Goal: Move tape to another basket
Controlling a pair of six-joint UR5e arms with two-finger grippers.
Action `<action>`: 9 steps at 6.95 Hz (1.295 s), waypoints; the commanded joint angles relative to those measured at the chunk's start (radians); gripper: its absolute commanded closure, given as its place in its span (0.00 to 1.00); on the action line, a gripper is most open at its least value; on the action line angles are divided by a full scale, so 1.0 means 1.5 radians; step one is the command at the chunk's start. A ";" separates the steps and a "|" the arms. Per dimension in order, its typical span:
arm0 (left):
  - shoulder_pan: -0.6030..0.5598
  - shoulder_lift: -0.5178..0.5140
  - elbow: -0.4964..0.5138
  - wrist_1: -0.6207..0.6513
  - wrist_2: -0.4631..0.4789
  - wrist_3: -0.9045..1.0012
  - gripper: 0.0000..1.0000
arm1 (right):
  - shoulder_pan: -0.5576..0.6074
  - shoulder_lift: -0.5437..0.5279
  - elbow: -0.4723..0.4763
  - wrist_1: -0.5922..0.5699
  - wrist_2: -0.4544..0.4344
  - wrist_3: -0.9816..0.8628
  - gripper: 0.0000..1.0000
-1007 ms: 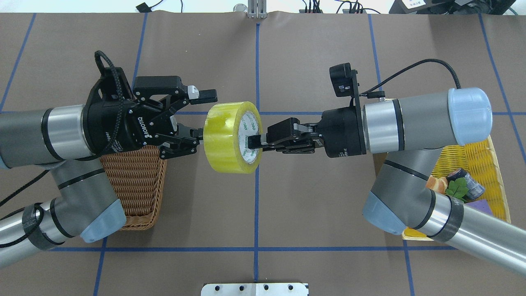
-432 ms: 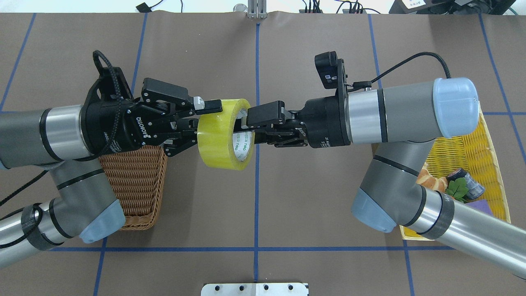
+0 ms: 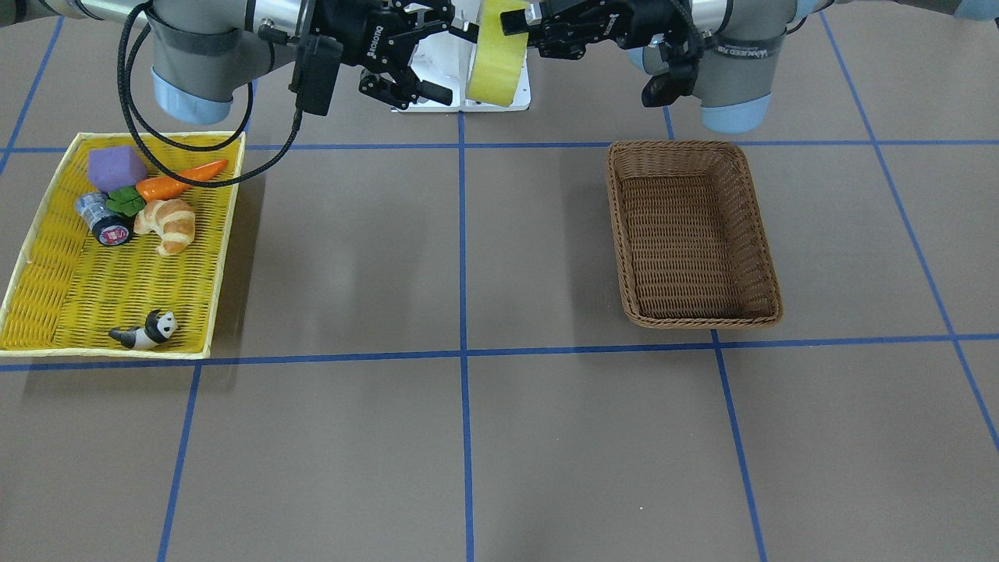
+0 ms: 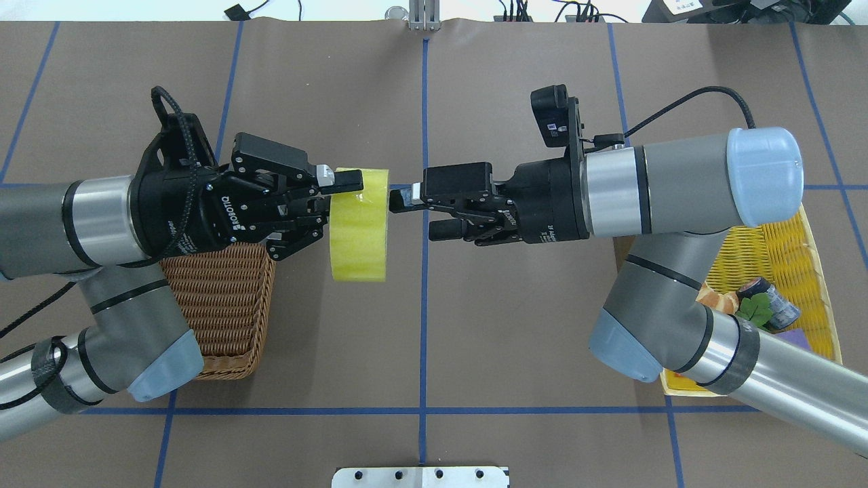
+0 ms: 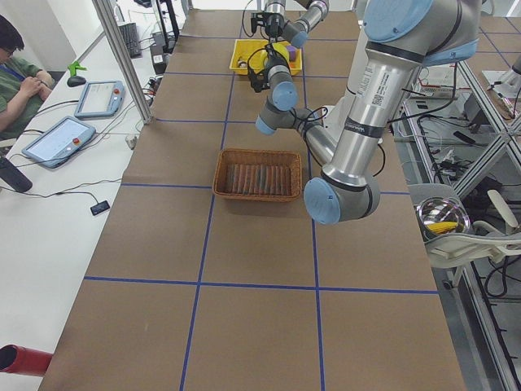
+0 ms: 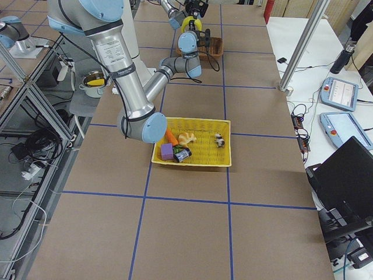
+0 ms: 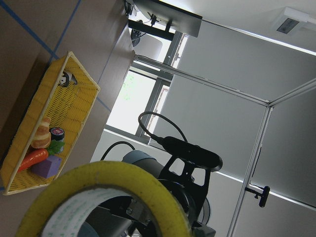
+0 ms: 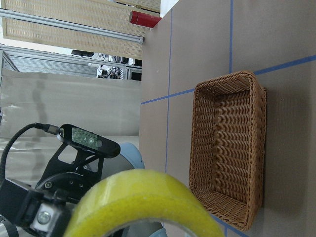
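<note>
The yellow-green tape (image 4: 357,227) hangs edge-on in the air between my two arms, just right of the brown wicker basket (image 4: 224,298). My left gripper (image 4: 346,193) is shut on the roll's upper wall, one finger over the outside. My right gripper (image 4: 415,215) is open, its upper fingertip just off the roll's right edge. In the front-facing view the tape (image 3: 495,55) sits high, with the left gripper (image 3: 515,19) on it and the right gripper (image 3: 453,62) open beside it. The basket (image 3: 695,144) holds nothing. The tape shows low in the left wrist view (image 7: 108,197) and the right wrist view (image 8: 143,202).
A shallow yellow tray (image 3: 47,257) under my right arm holds a croissant (image 3: 168,225), a carrot (image 3: 175,181), a purple block (image 3: 115,168), a small labelled cylinder (image 3: 105,222) and a panda figure (image 3: 148,329). A white base plate (image 3: 437,70) stands behind the grippers.
My left gripper closed on the tape's upper wall. My right gripper let go of the roll and opened wide. The roll turned edge-on.
</note>
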 commanded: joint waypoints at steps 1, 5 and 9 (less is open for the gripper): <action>-0.002 0.002 -0.001 0.001 -0.002 0.001 1.00 | 0.054 -0.031 -0.001 0.000 0.084 -0.015 0.00; -0.058 0.050 0.017 0.116 -0.035 0.233 1.00 | 0.304 -0.074 -0.094 -0.015 0.321 -0.119 0.00; -0.218 0.113 -0.049 0.558 -0.269 0.631 1.00 | 0.435 -0.092 -0.129 -0.261 0.243 -0.454 0.02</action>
